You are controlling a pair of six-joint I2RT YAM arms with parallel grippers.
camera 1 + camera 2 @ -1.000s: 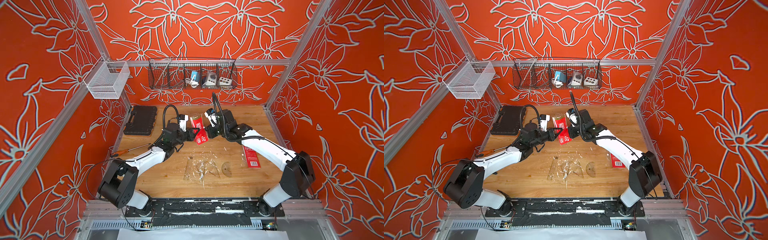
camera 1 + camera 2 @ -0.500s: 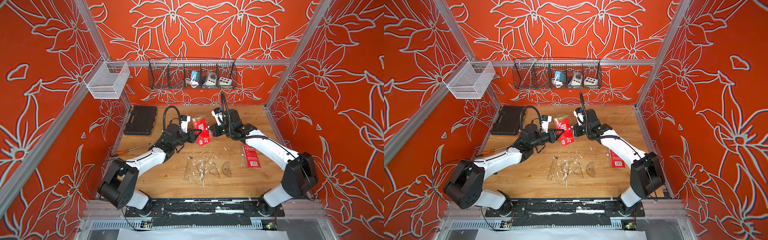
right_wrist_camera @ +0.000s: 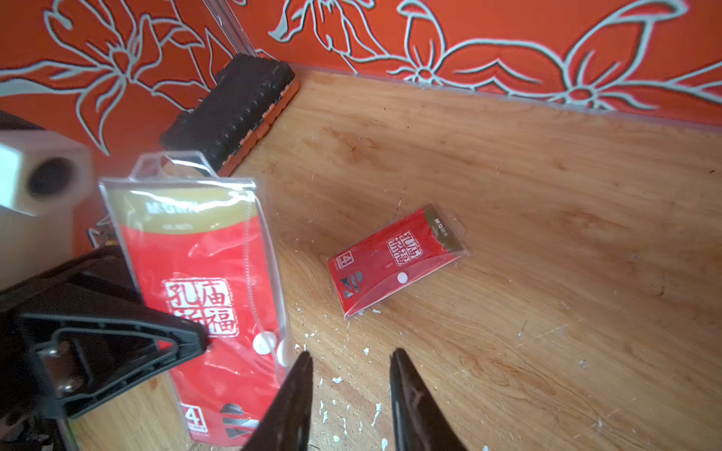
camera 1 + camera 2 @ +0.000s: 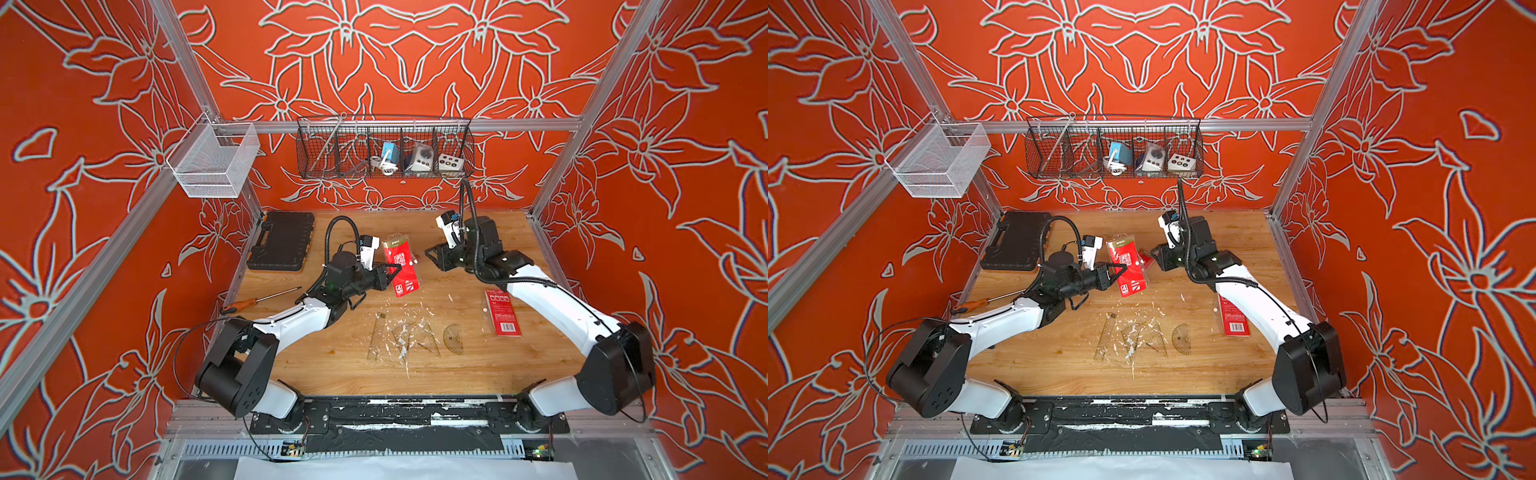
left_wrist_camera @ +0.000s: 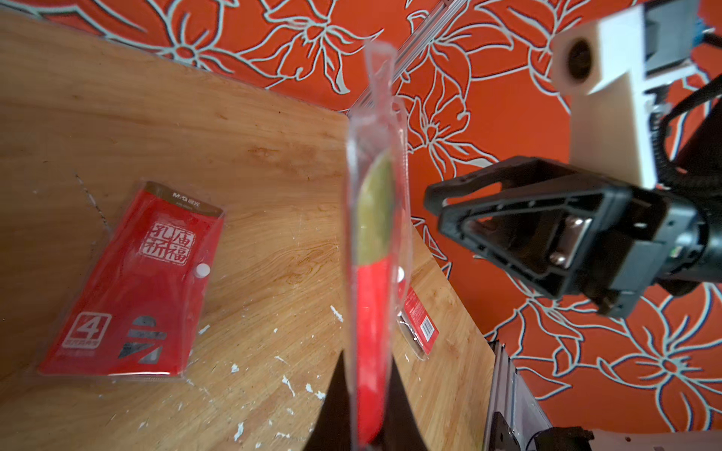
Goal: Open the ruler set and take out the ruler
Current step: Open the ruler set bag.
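Above the surface [image 4: 478, 365], the ruler set [image 4: 398, 254] hangs upright; it looks light, floppy and slick. Your left gripper [image 4: 392, 272] is clamped on its side; your right gripper [image 4: 430, 255] stands parted, empty, near it. Pinch beside the white snap [image 3: 262, 344].

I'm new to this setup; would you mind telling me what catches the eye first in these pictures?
The red ruler set pouch stands out, held upright above the middle of the wooden table by the left tool. The right tool is open just beside it. Clear rulers lie flat nearer the front edge, among white flecks.
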